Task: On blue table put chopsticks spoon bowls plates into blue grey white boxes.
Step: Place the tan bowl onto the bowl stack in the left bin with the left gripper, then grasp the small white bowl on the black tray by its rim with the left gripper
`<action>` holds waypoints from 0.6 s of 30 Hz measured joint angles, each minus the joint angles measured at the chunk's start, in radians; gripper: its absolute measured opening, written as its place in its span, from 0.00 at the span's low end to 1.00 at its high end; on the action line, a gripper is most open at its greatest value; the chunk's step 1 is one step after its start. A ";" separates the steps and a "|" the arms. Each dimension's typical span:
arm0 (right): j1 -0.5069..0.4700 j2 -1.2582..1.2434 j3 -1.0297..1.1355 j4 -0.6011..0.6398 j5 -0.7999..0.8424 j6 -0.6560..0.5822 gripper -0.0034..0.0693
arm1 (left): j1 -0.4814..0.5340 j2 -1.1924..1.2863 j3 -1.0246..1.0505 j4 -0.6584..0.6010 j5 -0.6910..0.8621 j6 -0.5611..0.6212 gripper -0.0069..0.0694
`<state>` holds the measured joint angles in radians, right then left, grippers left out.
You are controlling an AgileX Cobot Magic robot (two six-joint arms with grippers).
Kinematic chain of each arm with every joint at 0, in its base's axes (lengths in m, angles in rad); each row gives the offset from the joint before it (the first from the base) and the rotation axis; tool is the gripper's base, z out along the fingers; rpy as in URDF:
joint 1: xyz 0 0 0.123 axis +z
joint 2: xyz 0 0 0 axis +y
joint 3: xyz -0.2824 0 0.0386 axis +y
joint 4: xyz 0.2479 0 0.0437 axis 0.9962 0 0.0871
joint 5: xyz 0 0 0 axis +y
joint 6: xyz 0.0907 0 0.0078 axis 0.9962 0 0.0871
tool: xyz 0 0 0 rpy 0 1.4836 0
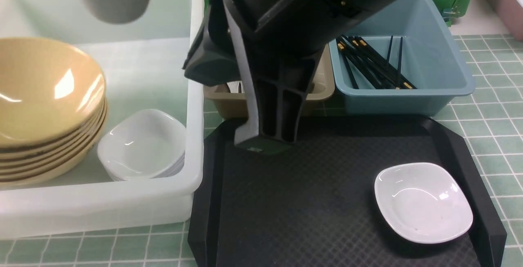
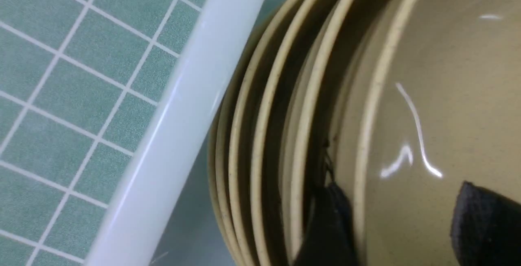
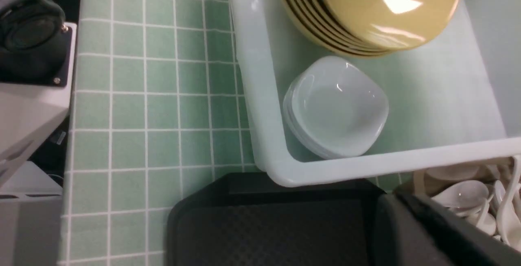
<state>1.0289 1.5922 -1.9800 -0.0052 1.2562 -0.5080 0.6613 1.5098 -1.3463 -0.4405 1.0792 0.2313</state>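
Several tan bowls [image 1: 45,95] sit stacked in the white box [image 1: 196,95], beside a stack of white plates [image 1: 143,144]. My left gripper [image 2: 399,188] is open over the top bowl [image 2: 447,75]. One finger [image 2: 329,225] is just outside its rim and the other [image 2: 484,225] is inside. My right gripper [image 1: 261,144] is nearly shut, pointing down over the back of the black tray [image 1: 306,210]. One white plate [image 1: 423,201] lies on the tray's right side. Chopsticks [image 1: 376,67] lie in the blue box [image 1: 433,54]. Spoons [image 3: 464,195] fill the grey box [image 1: 322,87].
The right arm hides most of the grey box in the front view. The blue table [image 1: 486,107] shows around the tray and boxes. A green object and a pink tub edge [image 1: 502,1] stand at the far right. The robot's base [image 3: 28,66] borders the table's near side.
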 joint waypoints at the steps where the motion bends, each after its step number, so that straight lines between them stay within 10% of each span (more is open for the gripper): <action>1: 0.000 0.000 0.000 -0.010 0.001 0.000 0.11 | 0.000 -0.008 -0.026 0.002 0.021 -0.014 0.69; 11: -0.088 -0.005 0.010 -0.035 0.010 0.083 0.11 | -0.212 -0.165 -0.328 -0.017 0.154 -0.023 0.84; 18: -0.271 -0.160 0.189 -0.042 0.009 0.166 0.12 | -0.641 -0.301 -0.169 -0.017 0.165 0.139 0.55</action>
<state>0.7575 1.4322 -1.7914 -0.0468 1.2650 -0.3419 0.0205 1.2091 -1.5149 -0.4576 1.2447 0.3703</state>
